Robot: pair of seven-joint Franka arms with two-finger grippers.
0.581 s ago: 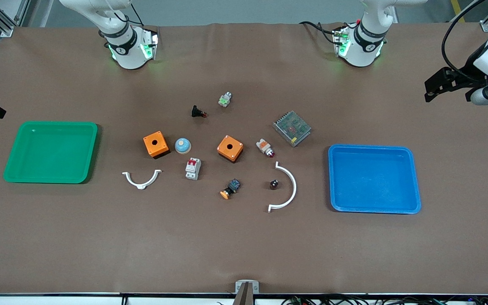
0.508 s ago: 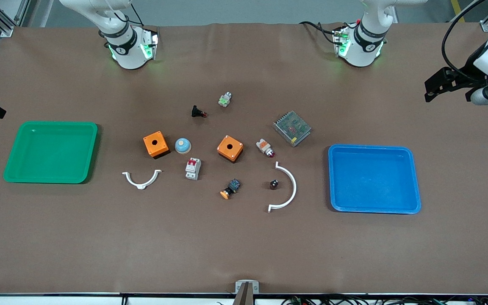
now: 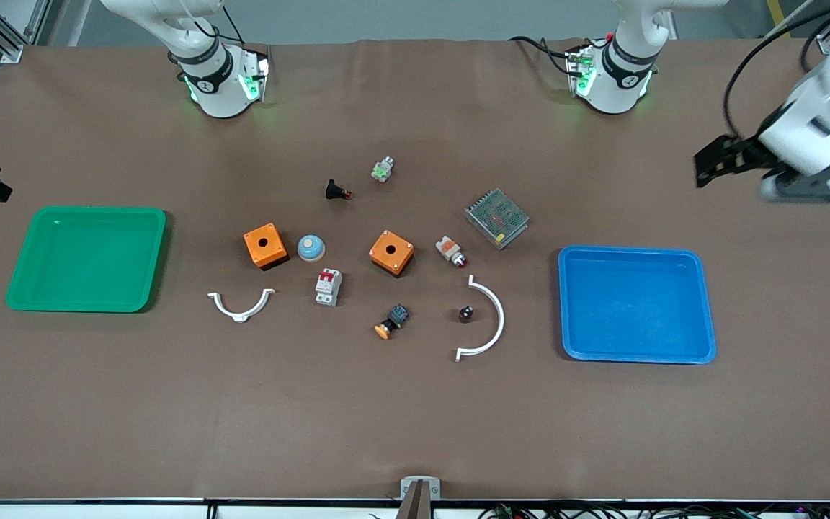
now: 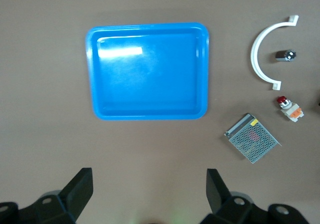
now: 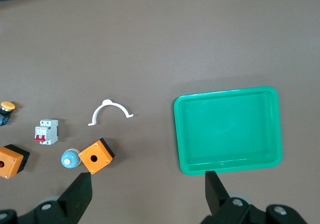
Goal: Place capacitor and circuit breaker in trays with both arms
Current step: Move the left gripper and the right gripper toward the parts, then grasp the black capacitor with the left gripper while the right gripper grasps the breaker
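Both tools up high and spread wide, parts sitting untouched on the worktop

We can't make out any readable writing or brand on anything here. Taking the blue tray [image 3: 636, 303] as our landmark: the capacitor [image 3: 466, 313] lies on the worktop [image 3: 415, 418] well toward the right arm's end from it, tucked in the curve of the big white arc [image 3: 488, 317], and the circuit breaker [image 3: 328, 287] sits further along that way, past the orange box [image 3: 391, 252]. The left tool [image 4: 149, 189] hangs over bare worktop just off the tray's edge that faces the bases, fingers wide with nothing in them, well apart from the capacitor. The right tool [image 5: 148, 191] hovers by the green tray [image 5: 227, 130], also wide and holding nothing, well away from the breaker.
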